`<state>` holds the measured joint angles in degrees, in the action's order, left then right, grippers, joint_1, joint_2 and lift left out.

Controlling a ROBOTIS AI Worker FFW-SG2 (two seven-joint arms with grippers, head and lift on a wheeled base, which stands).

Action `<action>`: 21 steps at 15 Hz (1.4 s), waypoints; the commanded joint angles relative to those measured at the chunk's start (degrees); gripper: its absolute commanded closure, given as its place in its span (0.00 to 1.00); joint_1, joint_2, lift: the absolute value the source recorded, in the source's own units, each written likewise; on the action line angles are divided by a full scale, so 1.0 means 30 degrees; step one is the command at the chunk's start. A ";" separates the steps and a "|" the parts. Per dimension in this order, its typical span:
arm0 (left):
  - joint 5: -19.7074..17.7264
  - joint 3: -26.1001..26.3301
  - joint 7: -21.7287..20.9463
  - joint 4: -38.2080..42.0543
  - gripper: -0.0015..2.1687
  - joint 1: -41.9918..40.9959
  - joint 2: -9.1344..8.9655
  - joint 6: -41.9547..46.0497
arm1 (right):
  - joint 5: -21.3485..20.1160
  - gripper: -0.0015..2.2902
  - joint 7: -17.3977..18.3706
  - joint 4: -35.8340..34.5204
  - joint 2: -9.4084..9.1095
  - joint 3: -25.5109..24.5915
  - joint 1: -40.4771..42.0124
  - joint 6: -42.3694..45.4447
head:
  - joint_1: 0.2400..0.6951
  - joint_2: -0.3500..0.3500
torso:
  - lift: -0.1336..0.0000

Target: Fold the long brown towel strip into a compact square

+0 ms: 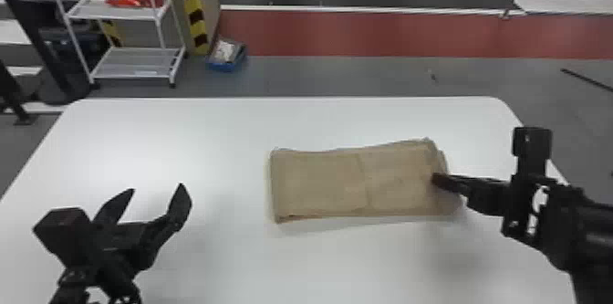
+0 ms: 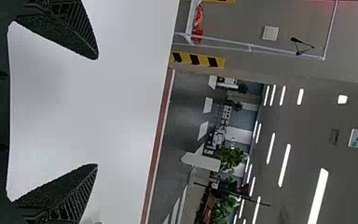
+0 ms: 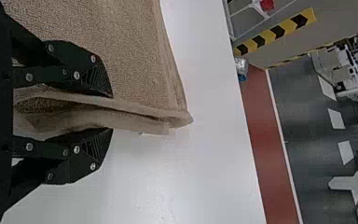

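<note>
Right of centre on the white table (image 1: 205, 129), head view: the brown towel (image 1: 319, 182) lies flat as a folded oblong, its right end at the right gripper (image 1: 438, 181); the left gripper (image 1: 157, 187) is spread wide, apart from the towel. Left wrist view: two fingers (image 2: 70, 35), widely separated. Right wrist view: layered towel edge loosely between narrowed fingers.

Your towel (image 1: 319, 182) is plain brown and lies on the white table (image 1: 223, 134), right of the middle, as a layered oblong wider than it is deep. You can see a faint crease across its face; at its right end, the edges sit uneven and partly apart.
</note>
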<state>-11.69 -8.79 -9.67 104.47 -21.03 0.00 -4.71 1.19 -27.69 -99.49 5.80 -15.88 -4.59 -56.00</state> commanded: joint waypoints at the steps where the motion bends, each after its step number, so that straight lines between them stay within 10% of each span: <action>1: -0.0029 0.0001 0.0000 -0.0077 0.02 0.0007 0.0000 0.0000 | 0.0043 0.71 0.0001 -0.0060 -0.0001 -0.0185 0.0008 -0.0130 | 1.00 0.45 | 0.06; 10: -0.0176 -0.0087 0.0059 -0.0136 0.02 0.0036 0.0000 0.0586 | 0.5053 0.75 0.0264 -0.6828 -0.0792 -0.1972 0.1004 -0.3001 | 1.00 0.44 | 0.06; 19: -0.0469 -0.0234 0.0029 -0.0488 0.02 0.0065 0.0146 0.0644 | 0.0336 0.73 0.2960 -0.5861 -0.1952 0.9425 0.0740 -0.0833 | 1.00 0.79 | 0.06; 21: -0.0527 -0.0234 0.0000 -0.0663 0.02 0.0095 0.0205 0.0762 | -0.0631 0.22 0.3106 -0.4719 -0.1952 1.0772 0.0711 -0.0716 | 1.00 0.87 | 0.06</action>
<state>-13.15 -9.46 -9.63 102.79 -20.83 0.48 -2.57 1.28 -18.43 -115.95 0.09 13.68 -2.45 -58.65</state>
